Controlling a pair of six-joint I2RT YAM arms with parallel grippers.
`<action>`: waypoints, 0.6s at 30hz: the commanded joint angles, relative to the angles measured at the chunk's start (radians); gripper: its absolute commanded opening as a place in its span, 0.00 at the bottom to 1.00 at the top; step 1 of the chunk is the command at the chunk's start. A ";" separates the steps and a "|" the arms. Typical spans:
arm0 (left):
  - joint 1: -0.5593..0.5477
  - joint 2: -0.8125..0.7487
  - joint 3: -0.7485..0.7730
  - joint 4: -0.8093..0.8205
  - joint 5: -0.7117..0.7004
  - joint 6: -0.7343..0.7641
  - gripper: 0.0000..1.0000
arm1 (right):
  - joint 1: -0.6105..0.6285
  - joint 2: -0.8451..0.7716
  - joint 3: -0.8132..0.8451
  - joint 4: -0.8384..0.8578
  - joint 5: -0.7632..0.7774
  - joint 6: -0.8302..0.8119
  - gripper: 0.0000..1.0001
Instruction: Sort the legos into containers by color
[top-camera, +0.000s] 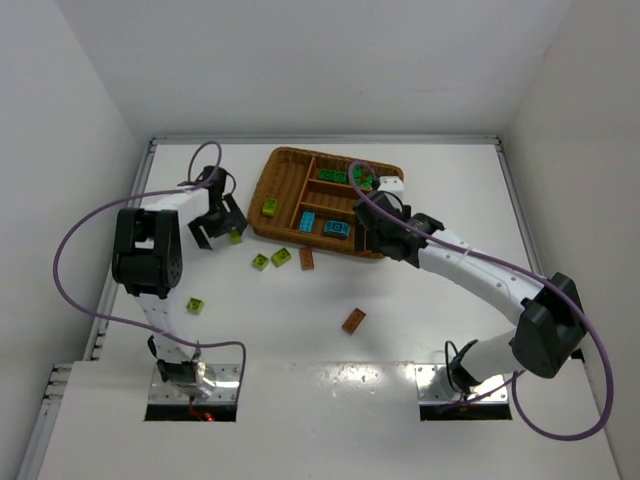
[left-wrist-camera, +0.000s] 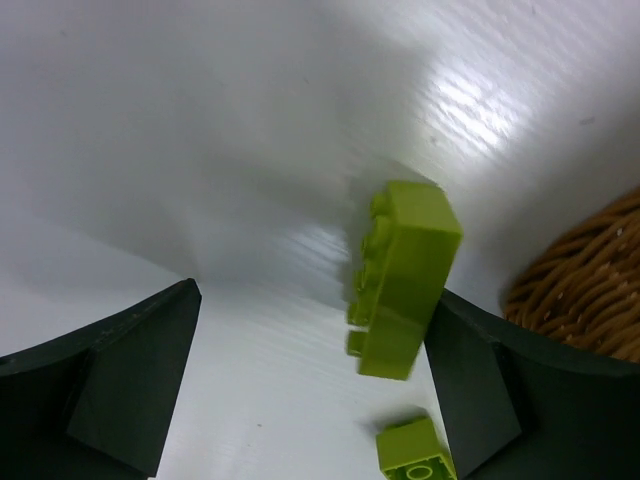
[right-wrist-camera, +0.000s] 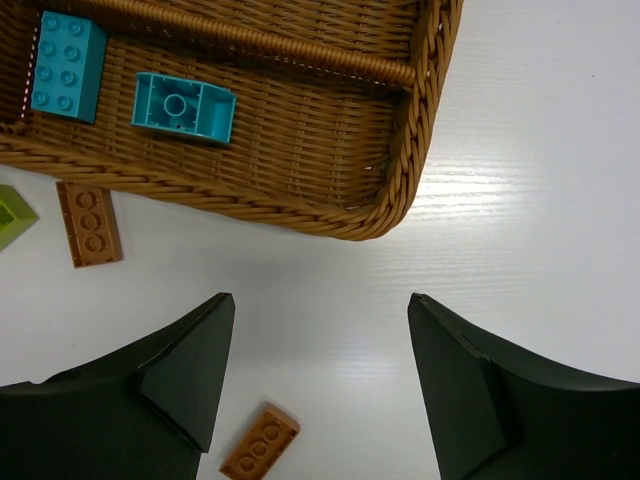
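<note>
My left gripper (left-wrist-camera: 315, 300) stands open over the table just left of the wicker tray (top-camera: 290, 235). A lime-yellow lego (left-wrist-camera: 405, 280) is on end and blurred right against its right finger (left-wrist-camera: 470, 380), well apart from the left finger. A second lime lego (left-wrist-camera: 415, 452) lies on the table below it. My right gripper (right-wrist-camera: 315, 370) is open and empty above the table, off the tray's near right corner (right-wrist-camera: 400, 150). The compartments hold blue legos (right-wrist-camera: 67, 65) (right-wrist-camera: 183, 107), green ones (top-camera: 333, 176) and a lime one (top-camera: 270, 207).
Loose on the table are lime legos (top-camera: 260, 261) (top-camera: 281, 257) (top-camera: 195, 305) and orange-brown plates (right-wrist-camera: 89, 222) (right-wrist-camera: 260, 443). White walls close in the table on the left, back and right. Purple cables loop from both arms.
</note>
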 joint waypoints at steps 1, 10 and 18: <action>0.046 -0.013 0.016 0.060 0.046 -0.008 0.96 | 0.004 0.004 0.032 0.022 -0.001 0.014 0.71; 0.057 -0.004 0.016 0.060 0.080 0.001 0.63 | 0.004 0.004 0.041 0.022 -0.001 0.014 0.71; 0.048 -0.125 0.027 0.060 0.139 0.030 0.20 | 0.004 0.004 0.050 0.013 0.018 0.014 0.71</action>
